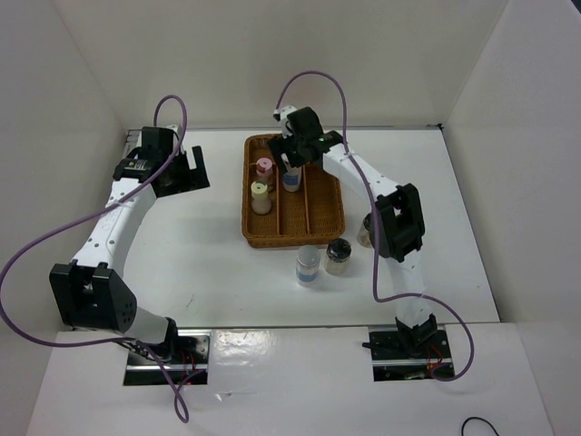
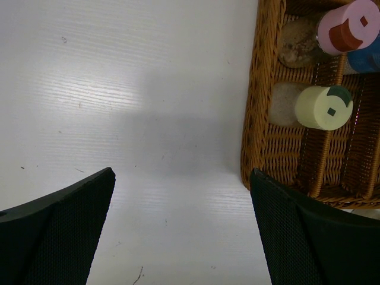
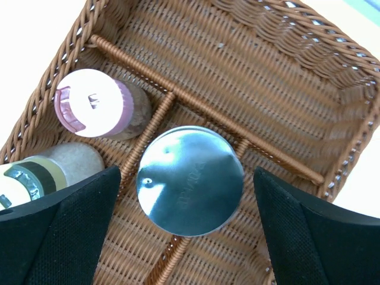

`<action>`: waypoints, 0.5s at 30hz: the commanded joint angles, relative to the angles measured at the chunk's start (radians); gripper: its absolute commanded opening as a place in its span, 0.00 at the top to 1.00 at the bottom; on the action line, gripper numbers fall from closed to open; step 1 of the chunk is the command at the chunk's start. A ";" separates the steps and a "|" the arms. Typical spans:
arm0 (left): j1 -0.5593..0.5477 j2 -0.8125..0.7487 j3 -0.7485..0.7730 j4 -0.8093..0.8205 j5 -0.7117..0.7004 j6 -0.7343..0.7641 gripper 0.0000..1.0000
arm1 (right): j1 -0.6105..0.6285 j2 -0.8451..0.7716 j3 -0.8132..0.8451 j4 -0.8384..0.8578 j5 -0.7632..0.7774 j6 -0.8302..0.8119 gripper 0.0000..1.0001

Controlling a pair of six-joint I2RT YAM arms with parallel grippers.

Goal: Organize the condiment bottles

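Two upright condiment bottles (image 1: 309,264) stood lower-centre on the table (image 1: 209,263), nearer the right fingers (image 3: 59,237), spread wide like the left fingers (image 2: 53,237).

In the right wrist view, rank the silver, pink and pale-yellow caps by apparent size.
1. Silver cap, closest to the lens.
2. Pink cap.
Pale-yellow cap: cut off by the frame edge, so unranked.

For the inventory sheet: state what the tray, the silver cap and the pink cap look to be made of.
Tray: woven wicker or rattan, brown with a slight gloss; the interlaced strands show. Silver cap: probably metal or metallised plastic, shiny; it throws soft reflections. Pink cap: likely plastic, smooth and fairly matte, with what looks like a moulded flip section.
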 commanded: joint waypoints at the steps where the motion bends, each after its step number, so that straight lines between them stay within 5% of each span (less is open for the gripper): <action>1: 0.005 -0.008 0.039 0.027 0.013 0.022 0.00 | -0.005 -0.096 0.058 -0.013 0.054 0.010 0.03; 9: 0.005 -0.039 0.018 0.037 0.031 0.013 0.00 | 0.004 -0.464 -0.199 -0.036 0.063 0.056 0.02; 15: 0.005 -0.079 -0.048 0.048 0.091 0.003 0.00 | 0.137 -0.704 -0.495 -0.054 0.054 0.118 0.02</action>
